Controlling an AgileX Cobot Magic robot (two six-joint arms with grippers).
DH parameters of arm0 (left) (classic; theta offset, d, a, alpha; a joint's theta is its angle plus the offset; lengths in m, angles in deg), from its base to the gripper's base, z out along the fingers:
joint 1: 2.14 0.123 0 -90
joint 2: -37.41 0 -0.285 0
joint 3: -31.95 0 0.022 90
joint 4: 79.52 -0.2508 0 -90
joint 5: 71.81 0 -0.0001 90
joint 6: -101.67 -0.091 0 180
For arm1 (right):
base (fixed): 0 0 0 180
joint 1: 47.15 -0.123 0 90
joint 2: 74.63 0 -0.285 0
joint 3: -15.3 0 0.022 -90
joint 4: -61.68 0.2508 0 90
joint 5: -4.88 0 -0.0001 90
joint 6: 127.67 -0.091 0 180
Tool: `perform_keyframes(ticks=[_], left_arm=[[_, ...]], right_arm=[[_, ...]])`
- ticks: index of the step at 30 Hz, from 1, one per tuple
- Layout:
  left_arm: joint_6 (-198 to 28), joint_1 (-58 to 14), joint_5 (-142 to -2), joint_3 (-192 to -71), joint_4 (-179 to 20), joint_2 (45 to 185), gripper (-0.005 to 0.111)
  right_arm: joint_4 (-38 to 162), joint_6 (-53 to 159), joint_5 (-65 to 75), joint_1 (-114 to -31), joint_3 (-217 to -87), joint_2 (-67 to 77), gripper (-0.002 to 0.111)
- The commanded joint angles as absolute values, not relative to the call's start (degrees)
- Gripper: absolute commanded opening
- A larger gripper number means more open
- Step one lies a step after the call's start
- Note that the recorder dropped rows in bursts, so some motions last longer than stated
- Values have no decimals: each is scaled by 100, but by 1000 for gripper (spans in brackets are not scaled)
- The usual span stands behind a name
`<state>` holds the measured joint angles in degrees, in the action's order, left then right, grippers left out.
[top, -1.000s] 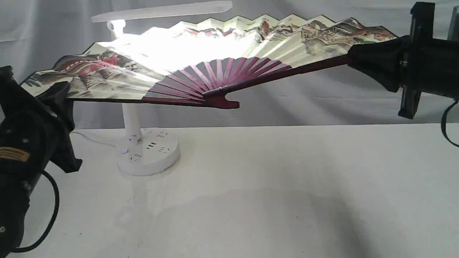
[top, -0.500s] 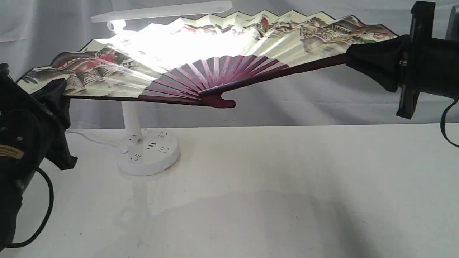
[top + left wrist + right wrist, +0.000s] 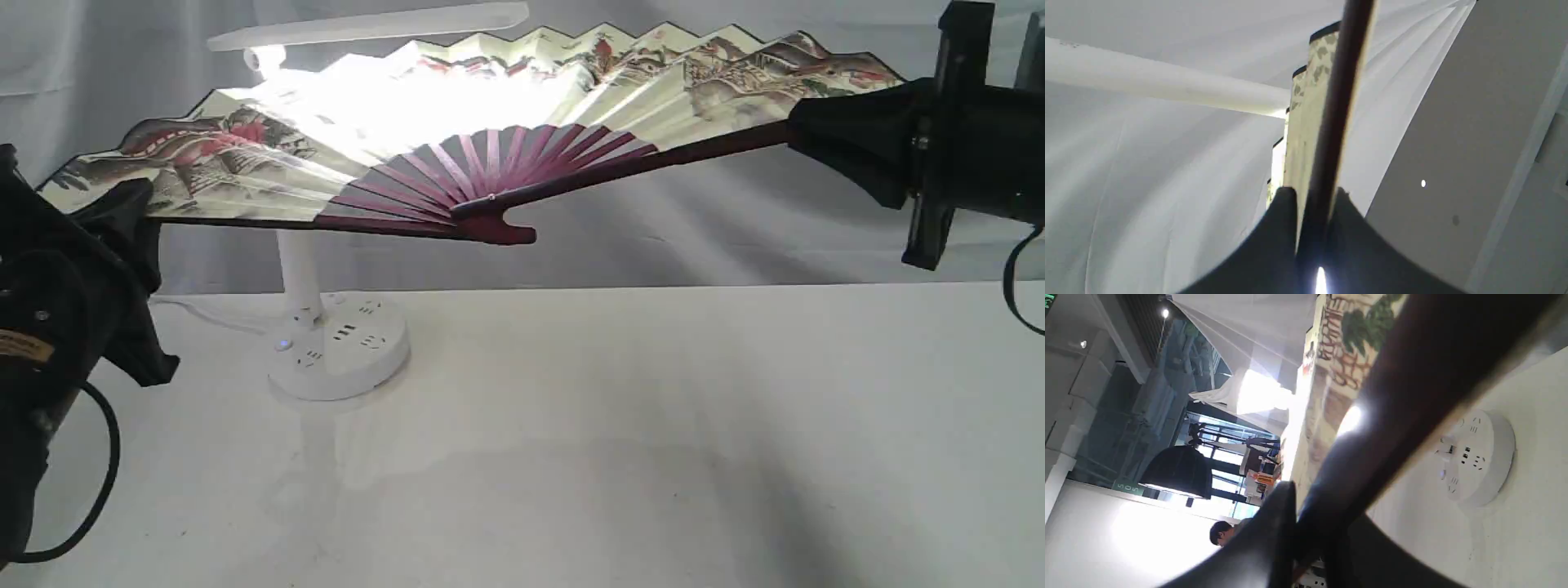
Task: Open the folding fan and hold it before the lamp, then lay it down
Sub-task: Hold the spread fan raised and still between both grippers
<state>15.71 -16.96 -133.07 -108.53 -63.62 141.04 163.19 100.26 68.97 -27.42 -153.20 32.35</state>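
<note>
We see a white table (image 3: 653,457) in front of a pale draped backdrop (image 3: 735,229). Above the table, well clear of its surface, the folding fan (image 3: 506,167) hangs spread wide open. Its painted leaf arches from the left of the exterior view to the right, and its maroon ribs meet at the pivot low in the middle. The lamp (image 3: 343,351) stands on the table behind the fan's left half. Its bar head shows above the leaf's edge, and its light glows brightly through the paper. We find the right hand (image 3: 804,135) pinching the fan's right outer rib, its two black fingers pressed against the rib from either side. The left hand (image 3: 122,208) pinches the left outer rib the same way, with only the rib and the folded leaf between its fingers.
</note>
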Motion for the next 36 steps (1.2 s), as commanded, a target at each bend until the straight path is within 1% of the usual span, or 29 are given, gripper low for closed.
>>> perform_keyframes(ticks=[1,23,36], left_arm=[[1931,-1612,-13638,-10911,-5859,13983,0],[1931,-1612,-13649,-10911,-5857,13983,0],[1931,-1612,-13881,-10911,-5857,13983,0]], right_arm=[[16162,10278,6698,-2668,-15325,3193,0],[16162,10278,6745,-2668,-15325,3193,0],[16162,10278,6821,-2668,-15325,3193,0]])
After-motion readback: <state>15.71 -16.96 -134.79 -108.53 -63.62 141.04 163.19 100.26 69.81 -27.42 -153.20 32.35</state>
